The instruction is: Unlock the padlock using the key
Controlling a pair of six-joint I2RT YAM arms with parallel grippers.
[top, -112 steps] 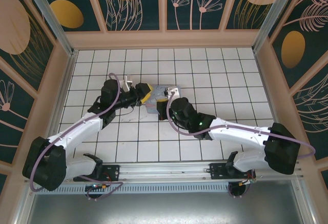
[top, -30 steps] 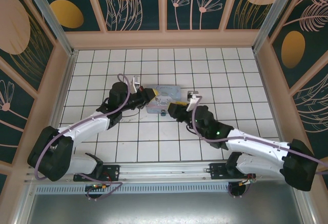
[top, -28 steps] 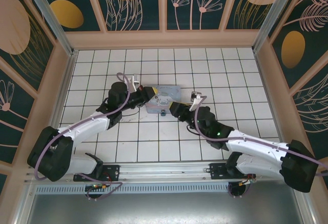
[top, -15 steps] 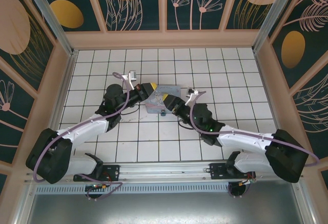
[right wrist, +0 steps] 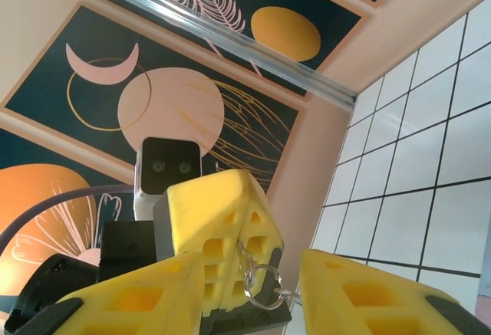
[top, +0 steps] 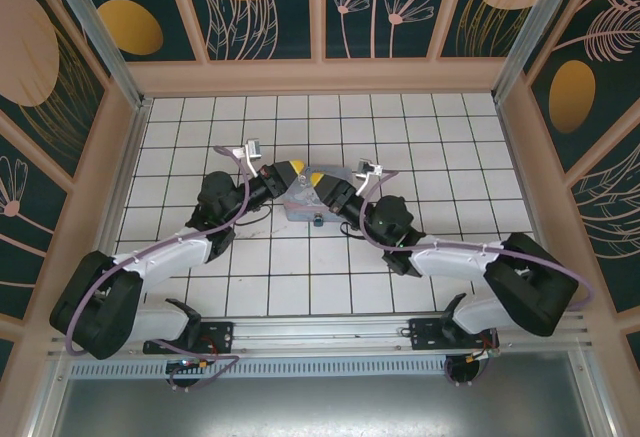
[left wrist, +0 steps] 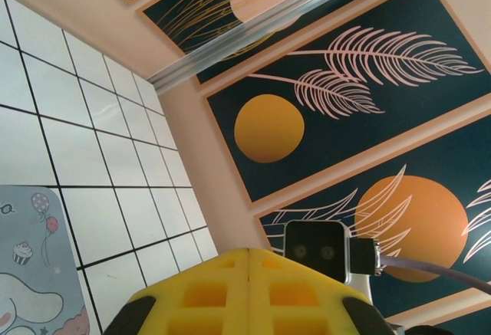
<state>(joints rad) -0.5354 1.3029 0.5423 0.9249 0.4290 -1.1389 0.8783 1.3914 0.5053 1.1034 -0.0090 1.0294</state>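
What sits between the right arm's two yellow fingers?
The left arm's shut fingers, holding a small metal ring, as the right wrist view shows.

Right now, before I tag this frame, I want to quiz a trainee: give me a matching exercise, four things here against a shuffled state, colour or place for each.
Things:
1. left claw
2. right claw
3. padlock
4. tin

States:
A. on the front of the tin
B. open
C. pastel blue, cartoon print
D. shut on a key ring

Pairs: 1-D, 2-B, 3-A, 4-C
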